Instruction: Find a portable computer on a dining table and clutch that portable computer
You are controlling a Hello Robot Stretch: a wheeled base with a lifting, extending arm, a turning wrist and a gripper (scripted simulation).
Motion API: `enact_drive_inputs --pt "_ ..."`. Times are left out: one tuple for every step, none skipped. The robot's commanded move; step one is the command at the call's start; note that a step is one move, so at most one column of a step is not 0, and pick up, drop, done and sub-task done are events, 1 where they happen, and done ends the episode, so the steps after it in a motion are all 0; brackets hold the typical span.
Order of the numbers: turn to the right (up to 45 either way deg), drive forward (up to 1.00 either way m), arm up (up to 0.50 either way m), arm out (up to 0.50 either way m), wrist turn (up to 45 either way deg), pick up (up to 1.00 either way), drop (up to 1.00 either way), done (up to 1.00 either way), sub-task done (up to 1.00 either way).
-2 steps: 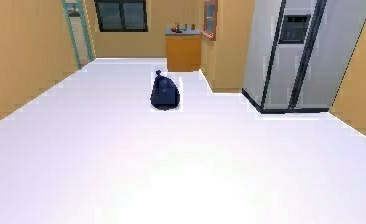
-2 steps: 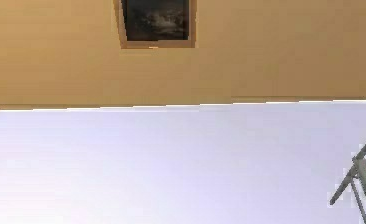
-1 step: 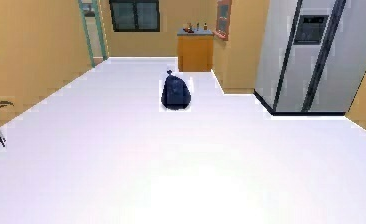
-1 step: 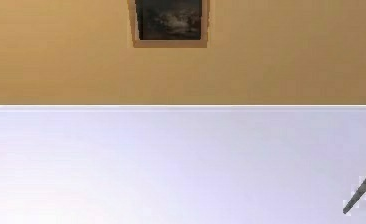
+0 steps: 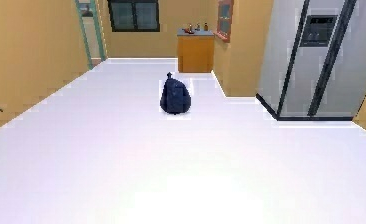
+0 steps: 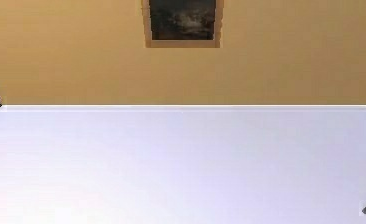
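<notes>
There was one dark bag, one refrigerator, one wooden counter, one window and one framed picture.

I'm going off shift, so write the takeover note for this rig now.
Ahead: white floor with a dark blue bag standing on it. A refrigerator is at the forward view's right and a wooden counter is at the far wall.
Arm side: tan wall with a framed picture.
Done: nothing yet.
Left: find the dining table and portable computer, then clutch the computer.
</notes>
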Motion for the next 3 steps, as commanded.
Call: enact_drive_inputs --pt "-21.0 0.0 0.0 0.0 0.0 0.0 0.0 0.0 0.0" --pt "0.0 1.0 0.0 0.0 0.0 0.0 0.0 0.0 0.0" --pt "-3.0 0.0 0.0 0.0 0.0 0.0 0.0 0.0 0.0"
